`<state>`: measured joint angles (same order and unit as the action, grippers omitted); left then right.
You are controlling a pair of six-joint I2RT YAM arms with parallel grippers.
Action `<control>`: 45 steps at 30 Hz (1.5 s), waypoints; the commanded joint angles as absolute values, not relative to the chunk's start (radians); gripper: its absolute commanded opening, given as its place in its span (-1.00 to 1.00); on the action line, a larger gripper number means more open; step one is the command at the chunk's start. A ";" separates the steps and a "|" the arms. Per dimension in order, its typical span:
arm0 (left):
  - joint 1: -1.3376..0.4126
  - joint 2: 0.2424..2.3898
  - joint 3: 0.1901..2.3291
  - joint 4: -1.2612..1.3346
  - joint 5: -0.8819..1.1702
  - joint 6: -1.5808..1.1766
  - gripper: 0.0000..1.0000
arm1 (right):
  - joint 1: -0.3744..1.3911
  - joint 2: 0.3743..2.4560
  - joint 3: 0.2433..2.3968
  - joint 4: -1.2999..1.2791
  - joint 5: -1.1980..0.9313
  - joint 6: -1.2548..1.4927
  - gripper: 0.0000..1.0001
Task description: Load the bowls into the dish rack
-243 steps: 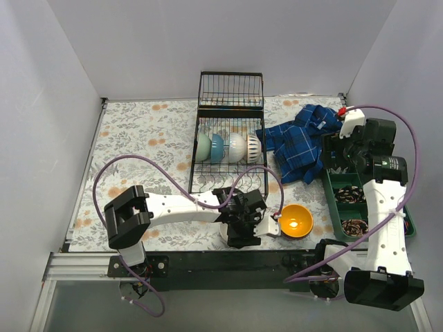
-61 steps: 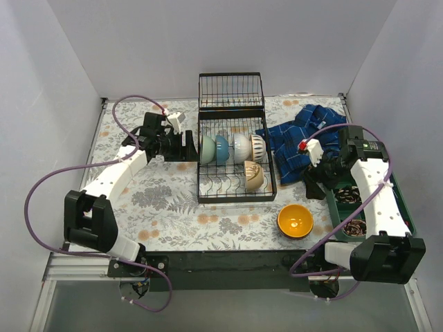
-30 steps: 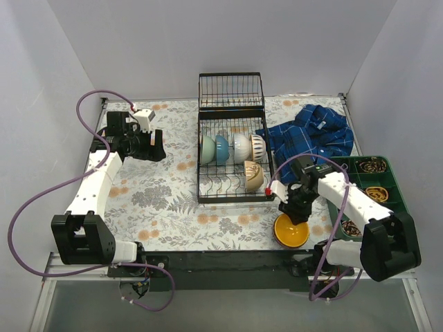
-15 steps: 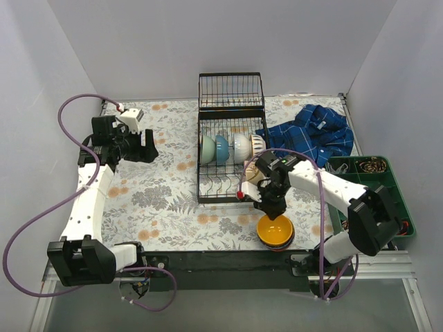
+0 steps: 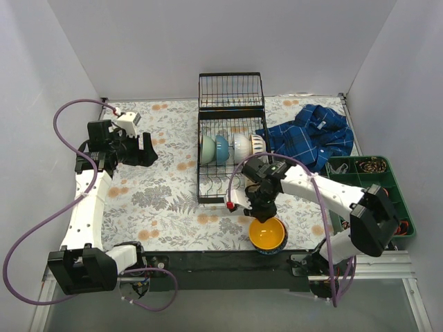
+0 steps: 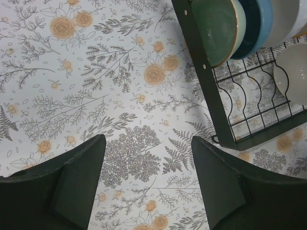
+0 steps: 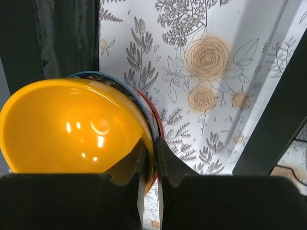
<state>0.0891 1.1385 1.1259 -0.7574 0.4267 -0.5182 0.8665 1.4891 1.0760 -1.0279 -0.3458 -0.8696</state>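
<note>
The dish rack (image 5: 232, 149) stood mid-table (image 5: 173, 207) toward 12 o'clock, four bowls (image 5: 228, 147) on edge in its rear row, a fifth bowl (image 6: 292, 72) before them; a cloth (image 5: 308, 135) lay at its 3 o'clock, a compartment tray (image 5: 408, 218) at 4, a stack of bowls at 6.
</note>
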 commanded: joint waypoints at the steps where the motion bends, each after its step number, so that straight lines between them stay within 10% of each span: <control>1: 0.094 1.129 1.152 -0.736 0.489 -0.531 0.44 | 0.871 1.362 1.016 -1.086 -0.286 -0.906 -0.96; 13: 0.095 1.157 1.169 -0.716 0.525 -0.552 0.45 | 0.871 1.312 0.914 -0.993 -0.108 -0.891 -0.74; 26: 0.117 1.115 1.164 -0.742 0.586 -0.546 0.48 | 0.868 1.270 0.926 -0.954 -0.031 -0.868 -0.09; 45: 0.121 1.108 1.118 -0.716 0.632 -0.569 0.51 | 0.864 1.172 0.902 -1.115 -0.066 -0.836 -0.04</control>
